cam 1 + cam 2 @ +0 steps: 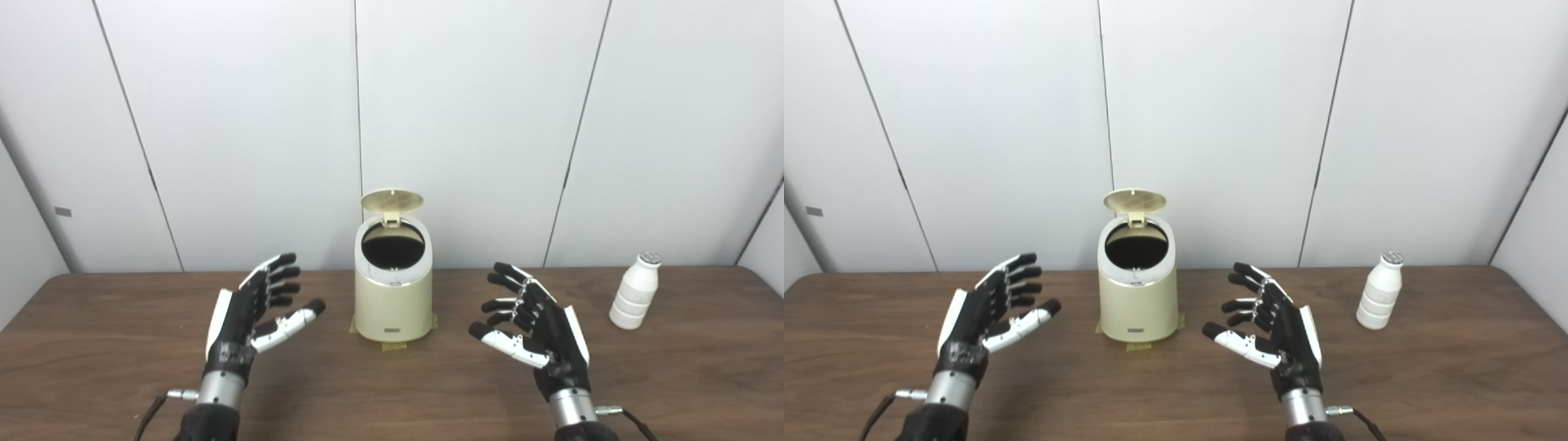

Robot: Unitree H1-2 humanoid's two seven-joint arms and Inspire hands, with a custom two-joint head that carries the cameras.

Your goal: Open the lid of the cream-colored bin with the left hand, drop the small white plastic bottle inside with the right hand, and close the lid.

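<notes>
The cream-colored bin (392, 300) stands at the middle of the brown table, taped down at its base. Its round lid (392, 201) stands raised at the back, and the dark opening (392, 247) shows. The small white plastic bottle (636, 293) stands upright at the right, apart from both hands. My left hand (257, 309) hovers left of the bin, open and empty. My right hand (531, 320) hovers right of the bin, open and empty, well left of the bottle.
The brown wooden table (392, 392) spans the view, with a white panelled wall (465, 122) right behind it. Yellow tape (392, 346) sticks out under the bin's base.
</notes>
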